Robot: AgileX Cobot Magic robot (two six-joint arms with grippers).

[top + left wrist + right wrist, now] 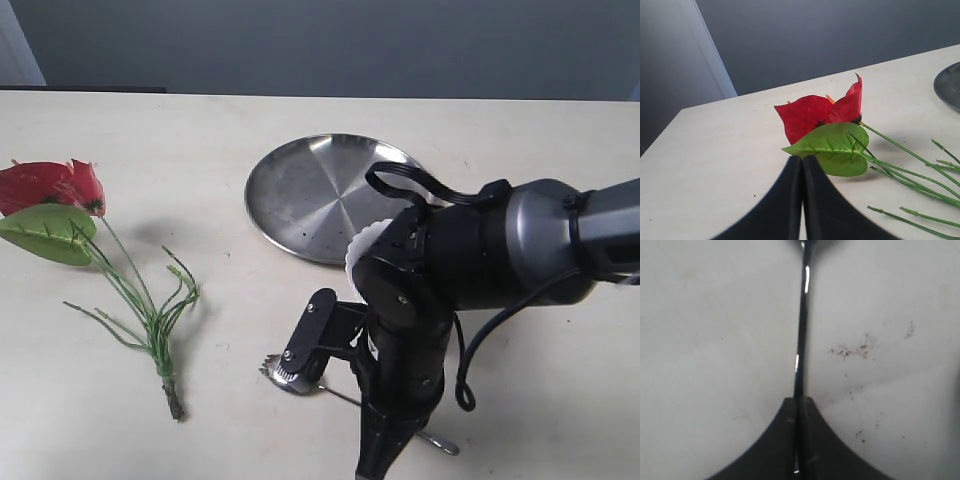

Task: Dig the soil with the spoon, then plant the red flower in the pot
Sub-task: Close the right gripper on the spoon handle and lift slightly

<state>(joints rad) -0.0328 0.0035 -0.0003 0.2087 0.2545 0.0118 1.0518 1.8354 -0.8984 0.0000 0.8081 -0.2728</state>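
Exterior cam: high, angled down across table (pixel 120 420), mid-range, back wall at top. Left wrist cam: low, near-level over tabletop, close on red flower (pixel 820 115). It shares flower and plate (pixel 950 85) edge with exterior. Right wrist cam: very tight, facing down onto spoon (pixel 801 340) handle, its only overlap with exterior.

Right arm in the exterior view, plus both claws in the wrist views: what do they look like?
The right arm has a rounded grey housing running into glossy black joint sections with small screws. A black cable loops over its top. The left claw and right claw each show two plain black fingers, broad at the base, tapering to the tips.
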